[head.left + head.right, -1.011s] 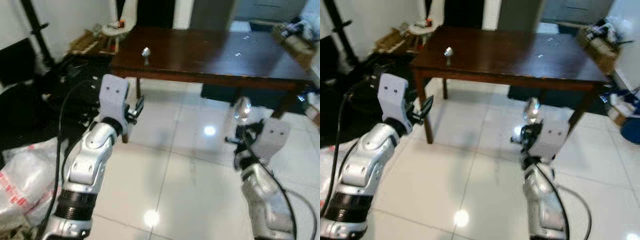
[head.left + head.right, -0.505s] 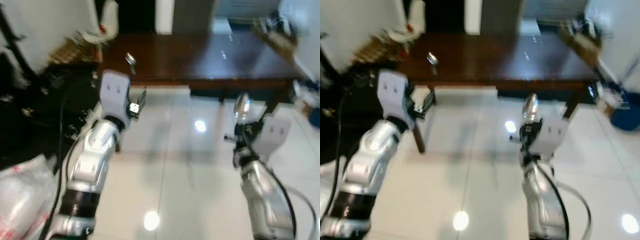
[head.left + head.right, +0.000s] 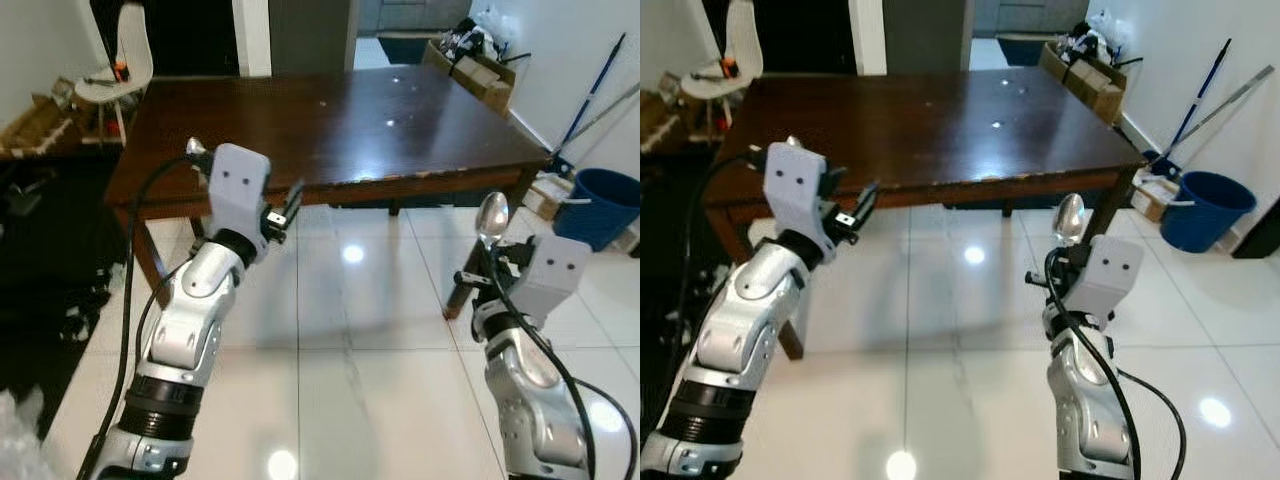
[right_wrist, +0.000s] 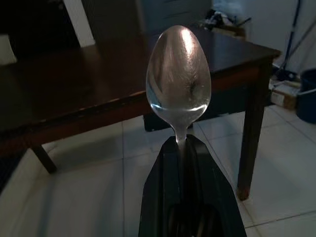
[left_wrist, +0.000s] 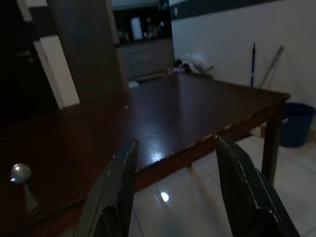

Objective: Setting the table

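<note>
**Robot carries spoon toward dark table**

Nearest the camera, two silver arms rise over a glossy white tiled floor (image 3: 340, 380). The right end effector (image 4: 182, 148) is clamped on the handle of a silver spoon (image 4: 178, 74), holding it upright with the bowl at the top, just short of the table's near right corner. The left end effector (image 5: 175, 192) is raised at about the same height, its two black fingers (image 5: 116, 187) spread apart with nothing between them, pointing toward the near edge of the table.

Beyond the arms stands a dark brown wooden table (image 3: 330, 120), its polished top reflecting ceiling lights. A second small silver spoon-like piece (image 5: 20, 175) lies near the table's near left corner, just behind the left arm's wrist housing.

Farther off, a white chair (image 3: 120, 70) sits past the table's far left corner. To the right, a blue bucket (image 3: 1205, 205) rests against the wall with long-handled tools (image 3: 1210, 95) leaning above it, and cardboard boxes (image 3: 480, 70) lie beyond the table's far right corner.
</note>
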### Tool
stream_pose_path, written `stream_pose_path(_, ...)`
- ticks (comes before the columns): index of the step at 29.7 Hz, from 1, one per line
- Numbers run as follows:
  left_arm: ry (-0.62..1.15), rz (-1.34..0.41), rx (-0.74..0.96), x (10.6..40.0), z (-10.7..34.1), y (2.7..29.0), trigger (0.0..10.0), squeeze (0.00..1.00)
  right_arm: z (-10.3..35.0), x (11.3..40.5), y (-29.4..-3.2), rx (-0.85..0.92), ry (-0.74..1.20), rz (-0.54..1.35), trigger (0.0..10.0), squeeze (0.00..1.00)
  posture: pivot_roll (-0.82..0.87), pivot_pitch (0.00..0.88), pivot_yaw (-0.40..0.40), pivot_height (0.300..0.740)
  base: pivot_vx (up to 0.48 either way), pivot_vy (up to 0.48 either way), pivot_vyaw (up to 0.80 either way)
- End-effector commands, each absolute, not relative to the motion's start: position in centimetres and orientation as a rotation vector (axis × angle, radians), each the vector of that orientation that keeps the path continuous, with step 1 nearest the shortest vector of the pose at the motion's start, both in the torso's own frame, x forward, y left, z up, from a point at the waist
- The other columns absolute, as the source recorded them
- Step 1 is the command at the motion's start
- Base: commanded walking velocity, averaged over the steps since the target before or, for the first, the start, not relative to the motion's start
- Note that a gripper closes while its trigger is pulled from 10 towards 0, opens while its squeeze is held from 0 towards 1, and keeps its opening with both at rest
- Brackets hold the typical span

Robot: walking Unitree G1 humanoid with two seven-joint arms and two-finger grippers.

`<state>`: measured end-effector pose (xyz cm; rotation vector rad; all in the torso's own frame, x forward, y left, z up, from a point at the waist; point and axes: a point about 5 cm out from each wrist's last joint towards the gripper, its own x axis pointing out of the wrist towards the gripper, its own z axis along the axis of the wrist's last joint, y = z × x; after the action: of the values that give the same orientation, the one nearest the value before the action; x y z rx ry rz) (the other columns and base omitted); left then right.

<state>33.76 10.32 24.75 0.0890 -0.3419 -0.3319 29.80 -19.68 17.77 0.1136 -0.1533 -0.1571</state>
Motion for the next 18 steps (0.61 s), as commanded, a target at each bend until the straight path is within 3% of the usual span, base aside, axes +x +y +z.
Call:
stream_pose_path(1, -0.327, -0.304, 0.106, 33.9, 24.5, 10.7, 10.0, 0.0, 17.7, 29.9, -19.4, 0.081, -0.143, -0.131, 10.0, 0.0, -0.11, 0.0, 0.072, 0.74, 0.48, 0.0, 0.0)
stream_pose_path(3, -0.325, -0.294, 0.105, 34.0, 24.4, 10.8, 10.0, 0.0, 17.8, 30.0, -19.2, 0.065, -0.141, -0.116, 10.0, 0.0, -0.11, 0.0, 0.072, 0.74, 0.48, 0.0, 0.0)
stream_pose_path(7, -0.305, -0.219, 0.106, 34.3, 24.1, 11.8, 10.0, 0.0, 18.0, 30.4, -18.4, 0.019, -0.14, -0.049, 10.0, 0.0, -0.11, 0.0, 0.075, 0.74, 0.48, 0.0, 0.66)
stream_pose_path(9, -0.237, -0.102, 0.095, 34.1, 22.5, 14.0, 10.0, 0.0, 18.2, 30.7, -17.1, -0.007, -0.138, 0.042, 10.0, 0.0, -0.1, 0.0, 0.078, 0.74, 0.48, 0.0, 0.55)
stream_pose_path(12, -0.201, -0.058, 0.092, 33.7, 21.6, 15.1, 10.0, 0.0, 18.3, 30.8, -16.6, -0.014, -0.14, 0.071, 10.0, 0.0, -0.1, 0.0, 0.075, 0.74, 0.48, 0.0, 0.5)
stream_pose_path(18, -0.111, 0.034, 0.12, 31.9, 18.6, 18.7, 10.0, 0.0, 18.7, 31.5, -15.6, -0.02, -0.147, 0.13, 10.0, 0.0, -0.05, 0.0, 0.034, 0.74, 0.48, 0.0, 0.0)
